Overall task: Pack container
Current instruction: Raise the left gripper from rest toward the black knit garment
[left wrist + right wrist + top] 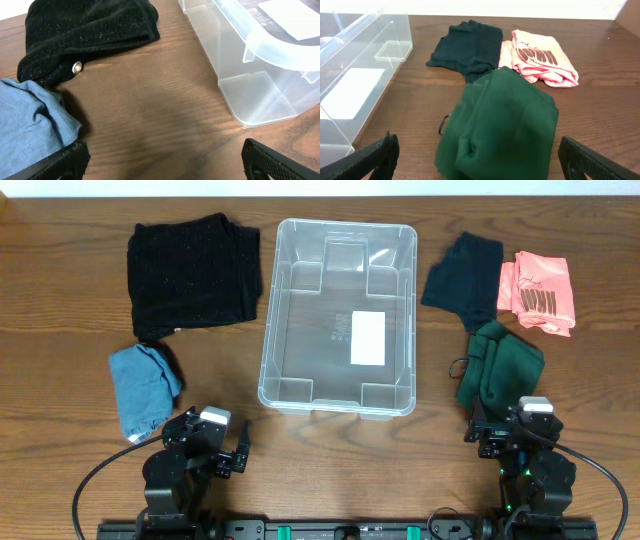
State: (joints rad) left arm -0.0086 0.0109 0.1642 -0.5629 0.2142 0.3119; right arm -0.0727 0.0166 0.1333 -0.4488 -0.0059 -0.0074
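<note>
The clear plastic container sits mid-table with a white label on its base and nothing in it. It also shows in the left wrist view and the right wrist view. Left of it lie a black garment and a blue garment. Right of it lie a dark garment, a pink garment and a green garment. My left gripper is open and empty over bare wood near the front edge. My right gripper is open and empty, just in front of the green garment.
The wooden table runs to the front edge where both arm bases stand. Cables trail from each arm at the front left and front right.
</note>
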